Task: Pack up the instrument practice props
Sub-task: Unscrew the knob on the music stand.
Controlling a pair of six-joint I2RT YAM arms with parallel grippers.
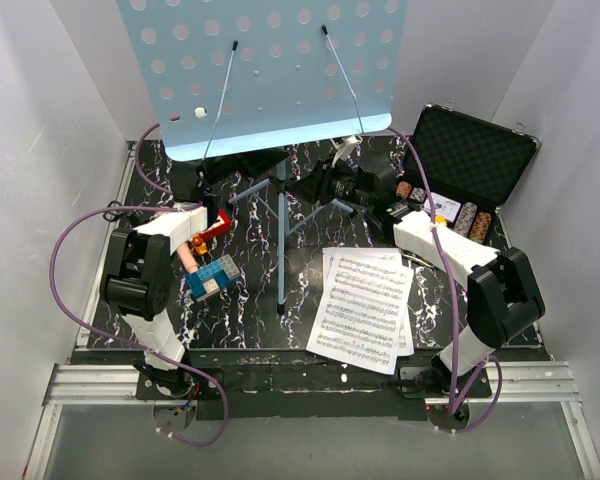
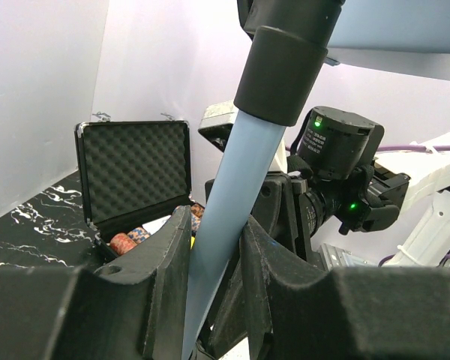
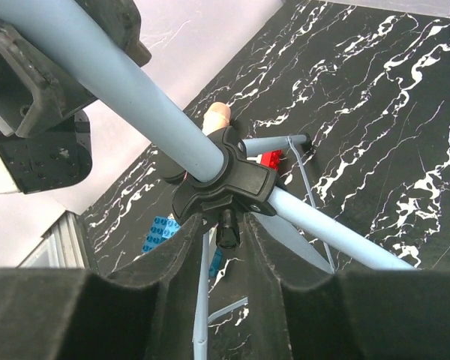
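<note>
The light-blue perforated music stand (image 1: 270, 70) stands at the middle back on its tripod legs (image 1: 281, 250). My left gripper (image 1: 258, 164) is shut on the stand's light-blue pole (image 2: 232, 195), just below a black sleeve. My right gripper (image 1: 328, 185) has its fingers close on either side of the black knob (image 3: 226, 232) under the tripod collar (image 3: 225, 176), with a small gap showing on each side. White sheet-music pages (image 1: 365, 305) lie flat at the front right. A small pale thing (image 1: 346, 147) behind the right gripper may be the peach peg.
An open black foam-lined case (image 1: 475, 155) with poker chips (image 1: 470, 220) sits at the back right; it also shows in the left wrist view (image 2: 135, 176). Blue bricks (image 1: 212, 277), a red brick (image 1: 212, 228) and a peach peg (image 1: 185, 255) lie by the left arm. White walls enclose the table.
</note>
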